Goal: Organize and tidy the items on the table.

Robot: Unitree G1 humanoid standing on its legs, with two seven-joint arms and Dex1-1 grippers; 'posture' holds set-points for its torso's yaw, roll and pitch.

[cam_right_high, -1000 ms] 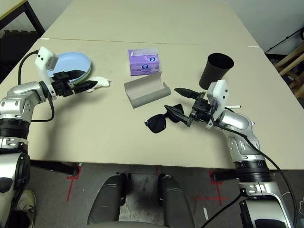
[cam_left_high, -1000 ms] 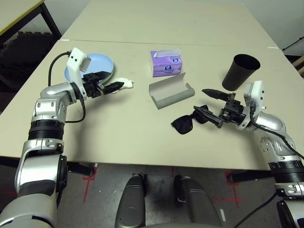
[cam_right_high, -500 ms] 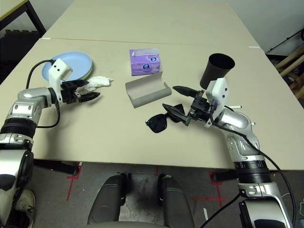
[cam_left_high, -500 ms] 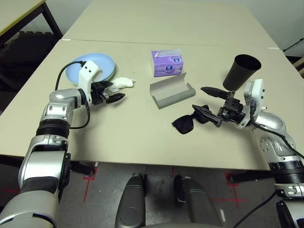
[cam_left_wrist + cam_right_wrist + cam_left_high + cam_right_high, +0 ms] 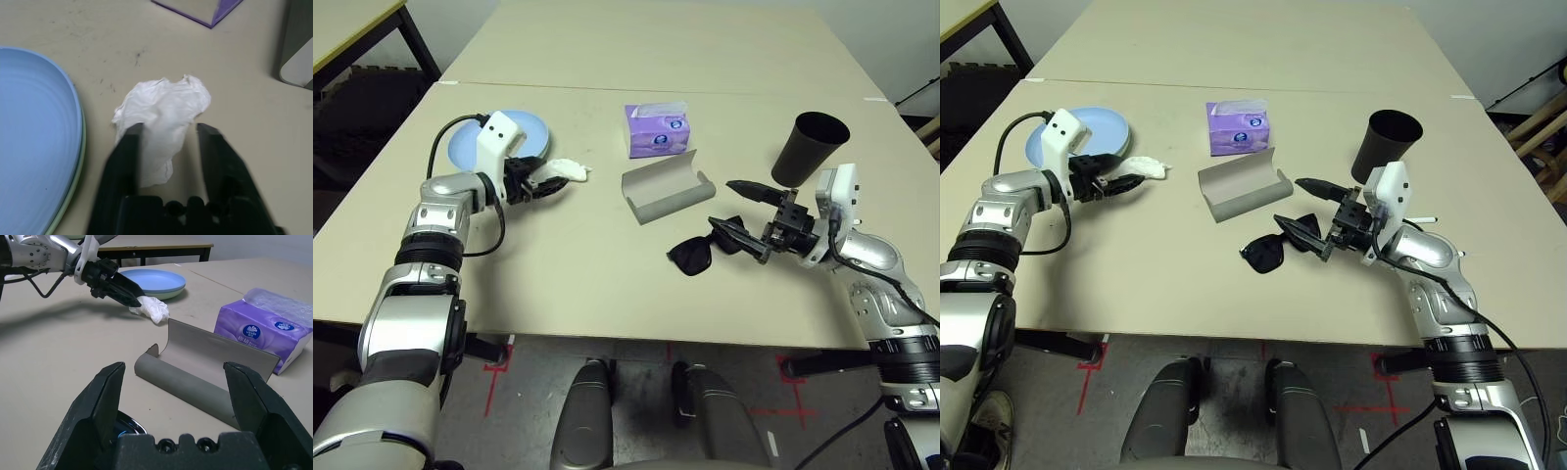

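A yellow-edged table on dark metal legs stands beside the grey floor, where red tape marks lie below it

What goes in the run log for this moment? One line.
left gripper: fingers around crumpled tissue beside plates | right gripper: open, near sunglasses

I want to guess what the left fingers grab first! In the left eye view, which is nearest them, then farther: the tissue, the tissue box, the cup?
1. Tissue, between the left fingers.
2. Tissue box, mid-table.
3. Cup, far right.
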